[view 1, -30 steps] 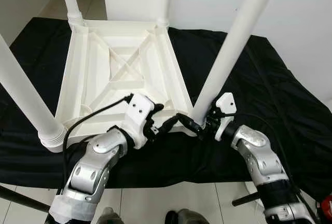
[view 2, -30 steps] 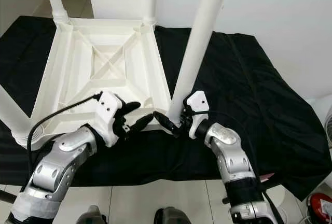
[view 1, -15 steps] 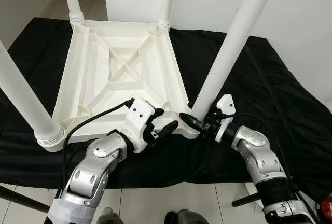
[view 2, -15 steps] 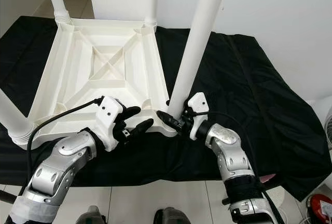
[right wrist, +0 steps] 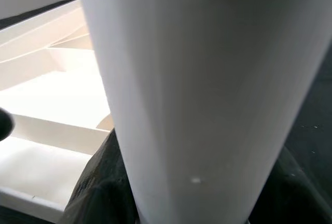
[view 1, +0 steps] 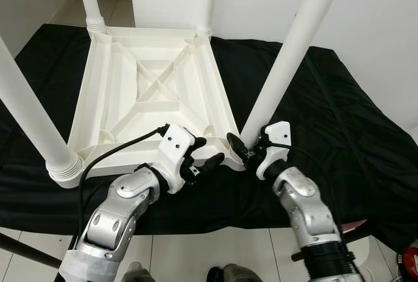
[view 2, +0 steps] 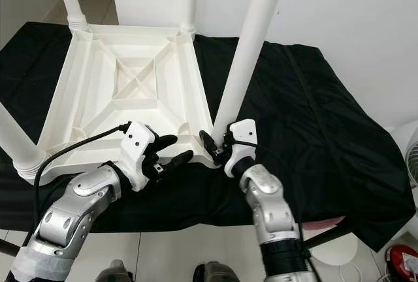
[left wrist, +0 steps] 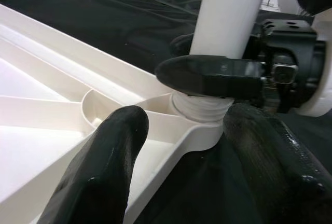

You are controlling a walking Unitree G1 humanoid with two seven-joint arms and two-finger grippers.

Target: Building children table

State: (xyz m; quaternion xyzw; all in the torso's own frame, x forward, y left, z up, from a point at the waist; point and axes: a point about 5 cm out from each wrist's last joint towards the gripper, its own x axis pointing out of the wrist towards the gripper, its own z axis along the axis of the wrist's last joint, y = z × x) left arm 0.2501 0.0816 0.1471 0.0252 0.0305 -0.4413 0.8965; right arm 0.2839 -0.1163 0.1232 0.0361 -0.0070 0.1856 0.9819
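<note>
Black cloth [view 1: 339, 99] under upturned white table [view 1: 153, 93], legs skyward. Right gripper [view 1: 243, 150], shifted inward since before, pinching near leg [view 1: 287, 60] at its base; left gripper [view 1: 204, 156] spread beside that corner.

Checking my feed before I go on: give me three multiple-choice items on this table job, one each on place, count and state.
1. Where is the right end effector?
A. At the base of the near right leg
B. On the far left leg
C. On the floor

2. How many legs stand in the table top?
A. Two
B. Three
C. Four

3. How is the left end effector?
A. Shut on the cloth
B. Open, by the near right corner
C. Shut on a leg

Key: 1 A, its fingers flank the near right leg at the socket; 2 C, one leg at each corner; 3 B, its fingers are spread and hold nothing.
</note>
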